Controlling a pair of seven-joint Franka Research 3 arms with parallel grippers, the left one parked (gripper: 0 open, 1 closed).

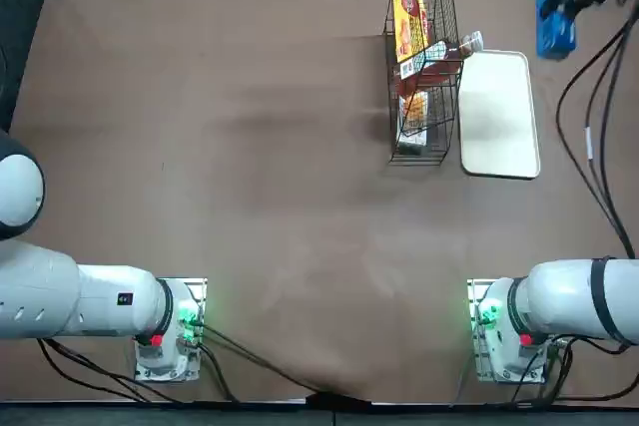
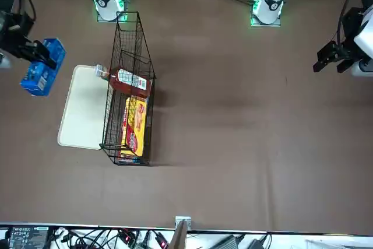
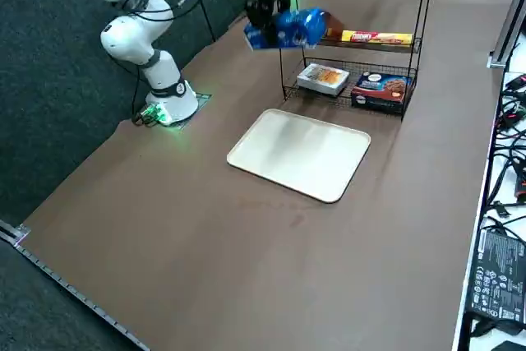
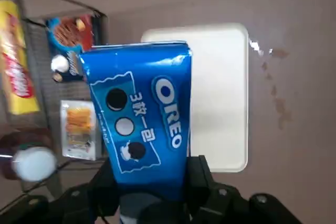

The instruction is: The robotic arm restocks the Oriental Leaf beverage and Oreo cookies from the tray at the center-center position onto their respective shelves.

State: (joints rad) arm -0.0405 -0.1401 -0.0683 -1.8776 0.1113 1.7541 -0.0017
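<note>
Right gripper (image 4: 152, 174): 2 fingers closed on 1 end of the Oreo box, held apart by its width.
Oreo box (image 4: 139, 111): held in the air, well apart from the tabletop; seen beside the tray (image 1: 499, 117) in the top view, on the side away from the rack (image 1: 447, 152).
Slip: the box could be swung or dropped, as only 1 end is gripped and the rest juts out.
Snag: a rack wire could be struck, and the rack dragged or tipped, if the box is brought in askew.
Knock: the bottle (image 2: 131, 81) lies on its side, cap out past the wires; it could be nudged by a low pass.
Pointing: the free end is directed outward from the fingers, print towards the wrist camera.
Long axis: run roughly near-to-far in the top view; its exact tilt cannot be told.
</note>
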